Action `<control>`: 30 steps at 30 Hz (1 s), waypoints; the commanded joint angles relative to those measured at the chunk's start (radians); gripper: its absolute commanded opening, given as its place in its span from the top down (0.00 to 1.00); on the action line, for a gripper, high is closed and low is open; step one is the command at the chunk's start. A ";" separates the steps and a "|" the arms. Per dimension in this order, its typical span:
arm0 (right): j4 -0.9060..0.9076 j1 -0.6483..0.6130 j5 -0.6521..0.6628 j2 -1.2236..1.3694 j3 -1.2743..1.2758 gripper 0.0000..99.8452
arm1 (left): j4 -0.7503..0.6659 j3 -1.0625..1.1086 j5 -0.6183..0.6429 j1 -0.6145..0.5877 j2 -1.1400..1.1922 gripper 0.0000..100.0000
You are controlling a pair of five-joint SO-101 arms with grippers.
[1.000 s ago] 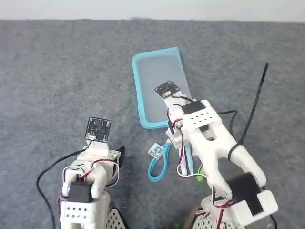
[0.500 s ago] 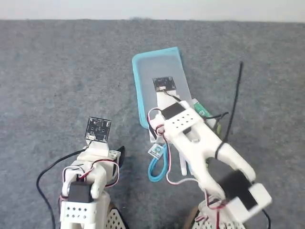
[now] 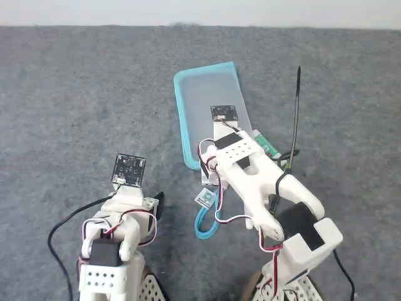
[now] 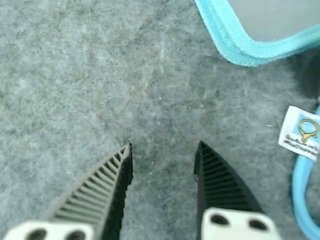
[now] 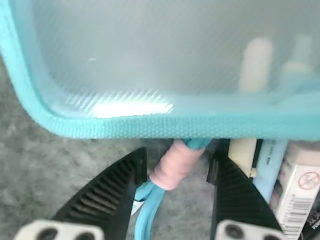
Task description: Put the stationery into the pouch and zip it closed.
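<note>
Roughly: pouch (image 3: 210,100) flat on carpet (image 3: 75,94), long axis running away from arms, slightly tilted. White pen (image 5: 255,65) partly inside, lengthwise along pouch. Right arm stretched over pouch's near short end; right gripper (image 5: 180,152) spread there, pink cylinder (image 5: 175,167) between jaws, grip unclear. Left arm folded back; left gripper (image 4: 164,146) released over carpet, short of pouch's near corner. Blue loop (image 3: 207,219) just off pouch's near end.

Stationery (image 5: 243,150) and strap (image 5: 149,205) at pouch (image 5: 150,127) mouth

Right jaws forward, now at pouch (image 3: 207,94) edge.
</note>
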 commanded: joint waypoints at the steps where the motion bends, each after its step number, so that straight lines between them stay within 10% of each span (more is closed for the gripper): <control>1: -0.015 0.025 -0.012 0.001 -0.034 0.79 | 0.002 -0.005 0.015 0.003 -0.011 0.81; 9: -0.010 0.111 0.170 -0.008 -0.034 1.00 | 0.002 -0.005 0.015 0.003 -0.011 0.81; 16: 0.113 0.113 0.511 -0.074 -0.069 0.99 | 0.002 -0.005 0.015 0.003 -0.011 0.81; 30: 0.285 0.208 0.690 -0.647 0.031 0.99 | 0.002 -0.005 0.015 0.003 -0.011 0.81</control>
